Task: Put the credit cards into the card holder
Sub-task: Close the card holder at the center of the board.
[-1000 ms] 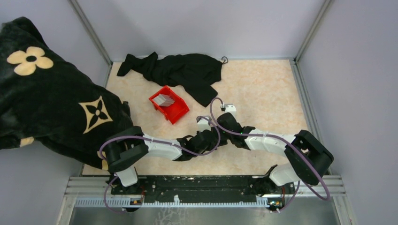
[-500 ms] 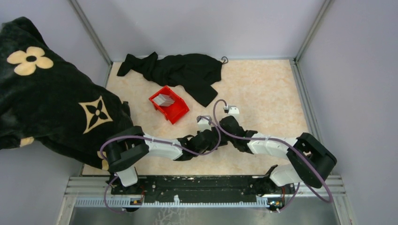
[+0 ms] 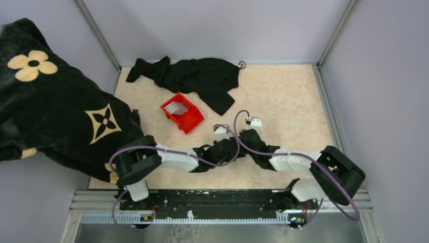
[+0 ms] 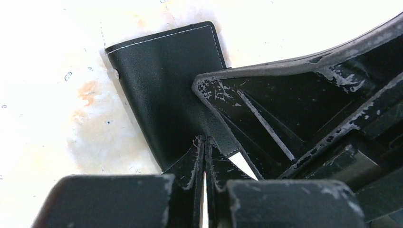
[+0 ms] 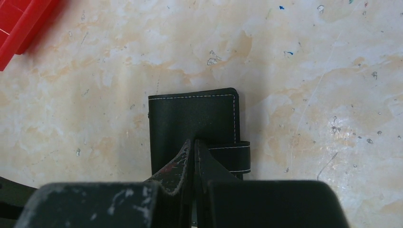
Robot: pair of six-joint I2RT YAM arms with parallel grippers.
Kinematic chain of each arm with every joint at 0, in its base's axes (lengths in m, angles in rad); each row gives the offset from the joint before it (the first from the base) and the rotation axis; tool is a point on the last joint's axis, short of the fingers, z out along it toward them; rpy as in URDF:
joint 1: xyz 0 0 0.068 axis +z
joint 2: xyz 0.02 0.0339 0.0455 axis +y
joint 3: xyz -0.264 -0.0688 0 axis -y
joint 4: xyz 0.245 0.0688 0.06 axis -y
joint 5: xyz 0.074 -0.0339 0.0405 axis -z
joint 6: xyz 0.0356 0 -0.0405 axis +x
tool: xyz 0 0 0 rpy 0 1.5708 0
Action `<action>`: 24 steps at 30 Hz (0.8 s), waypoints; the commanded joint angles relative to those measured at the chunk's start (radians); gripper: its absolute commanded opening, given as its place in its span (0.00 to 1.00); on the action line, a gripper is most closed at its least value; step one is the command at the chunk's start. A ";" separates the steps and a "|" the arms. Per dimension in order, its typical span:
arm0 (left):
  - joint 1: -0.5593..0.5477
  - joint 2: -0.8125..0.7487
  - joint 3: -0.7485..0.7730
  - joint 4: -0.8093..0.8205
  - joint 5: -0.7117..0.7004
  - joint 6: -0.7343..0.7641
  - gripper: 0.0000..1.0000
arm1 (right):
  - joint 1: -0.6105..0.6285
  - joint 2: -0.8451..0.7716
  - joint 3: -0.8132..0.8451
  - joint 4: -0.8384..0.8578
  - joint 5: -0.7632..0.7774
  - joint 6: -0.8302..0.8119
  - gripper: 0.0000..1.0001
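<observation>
We log left gripper and right gripper both closed, tips on card holder; red bin at ten o'clock.

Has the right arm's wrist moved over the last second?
Yes. In the top view the right wrist has slid rightward and slightly lower in the picture, away from the red bin, which stayed put.

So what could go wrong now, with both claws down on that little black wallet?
The left gripper and right gripper, both shut, meet at the card holder, so they might bump each other. The holder lies flat and looks folded; closed fingertips may just push it along the table instead of opening it. The purple cables loop close together there and could snag.
</observation>
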 commanded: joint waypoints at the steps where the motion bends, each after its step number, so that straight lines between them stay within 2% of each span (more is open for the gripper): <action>1: -0.005 0.036 0.020 -0.070 -0.007 -0.005 0.06 | 0.017 0.024 -0.070 -0.076 -0.031 0.024 0.00; 17: -0.007 0.057 0.056 -0.133 -0.009 -0.024 0.05 | 0.034 0.003 -0.219 0.040 -0.005 0.150 0.00; 24: -0.007 0.074 0.077 -0.167 -0.009 -0.042 0.02 | 0.035 0.051 -0.270 0.111 -0.010 0.212 0.00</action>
